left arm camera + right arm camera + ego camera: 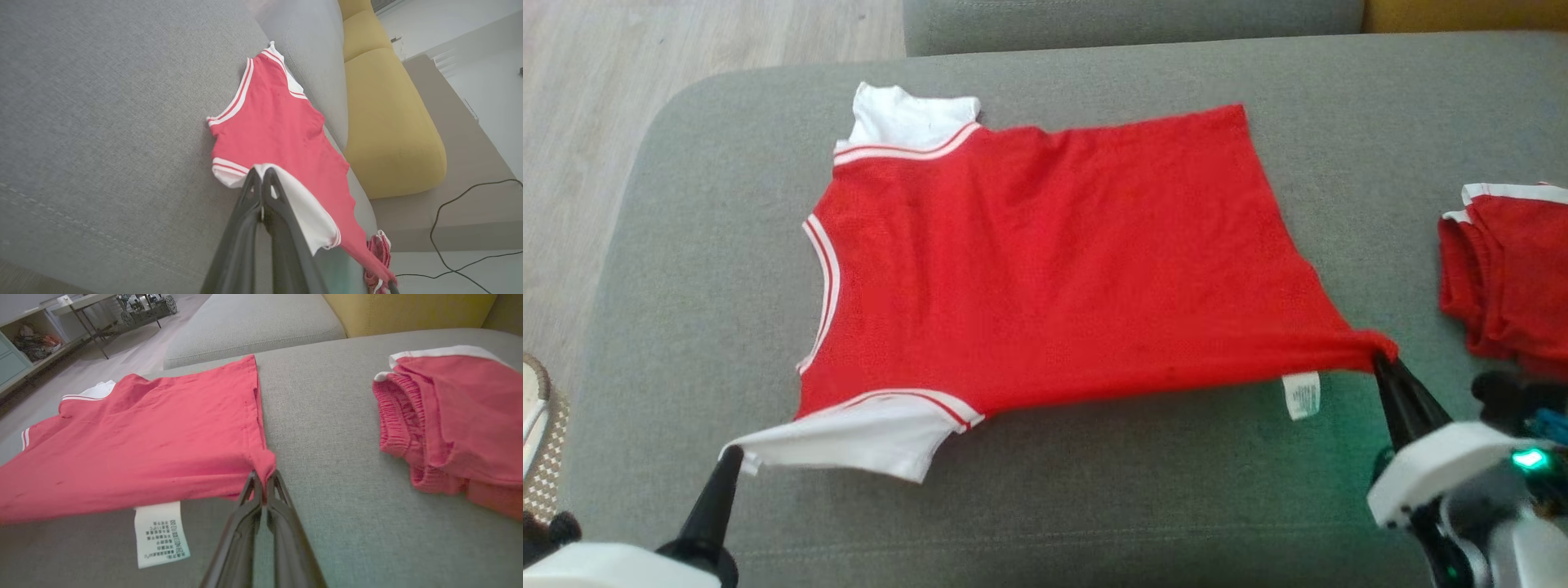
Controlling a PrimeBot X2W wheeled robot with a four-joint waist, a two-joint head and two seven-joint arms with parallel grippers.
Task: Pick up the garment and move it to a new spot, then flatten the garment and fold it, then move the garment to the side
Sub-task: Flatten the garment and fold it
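A red shirt (1045, 261) with white sleeves lies spread across the middle of a grey sofa cushion (1094, 506), its neck toward the cushion's left edge and its hem toward the right edge. The left tool (735, 454) is clenched on the tip of the white sleeve (866, 433) closest to the cushion's near edge. The right tool (1383, 358) is clenched on the bunched near corner of the red hem. The shirt's near side is stretched taut between the two tools and raised a little off the cushion, while the far side rests flat. A white care label (1301, 394) (printed text too small to read) hangs from that raised side, near the right tool. Folded red shorts (1511, 269) sit at the cushion's right edge, apart from the shirt.
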